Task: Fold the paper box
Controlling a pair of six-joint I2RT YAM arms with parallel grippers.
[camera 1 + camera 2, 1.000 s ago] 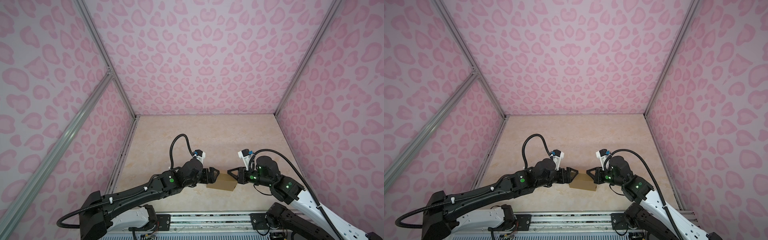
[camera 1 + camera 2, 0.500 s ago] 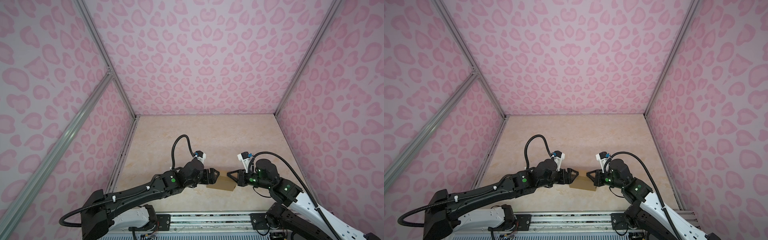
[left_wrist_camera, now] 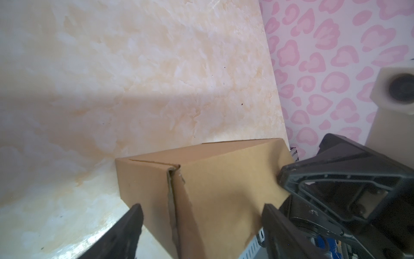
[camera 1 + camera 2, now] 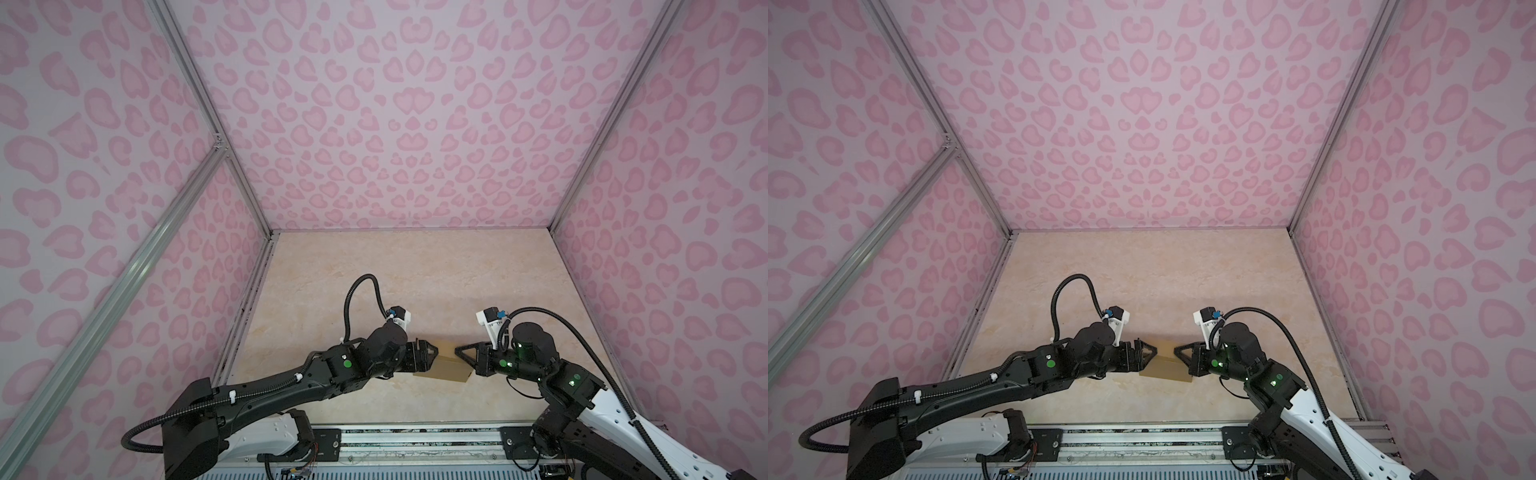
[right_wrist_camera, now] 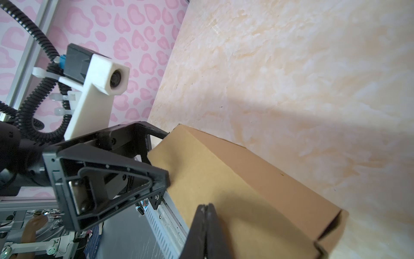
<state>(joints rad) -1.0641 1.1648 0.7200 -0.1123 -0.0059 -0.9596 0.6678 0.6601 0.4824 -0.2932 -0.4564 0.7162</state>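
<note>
Left gripper: jaws wide apart, straddling one end of the paper box; whether the fingers touch the cardboard cannot be told. In a top view the left gripper sits at the box's 9 o'clock end.

Right gripper: jaws pressed together with nothing between them, tip against the box's top panel. In a top view it meets the box from 3 o'clock.

Paper box: brown, formed into a closed rectangular shape, a flap seam visible on the end facing the left wrist camera. It rests on the table between the two grippers, toward the table's 6 o'clock edge, near the centre line.

Surround: pink-patterned walls on three sides; mounting rail at 6 o'clock.
</note>
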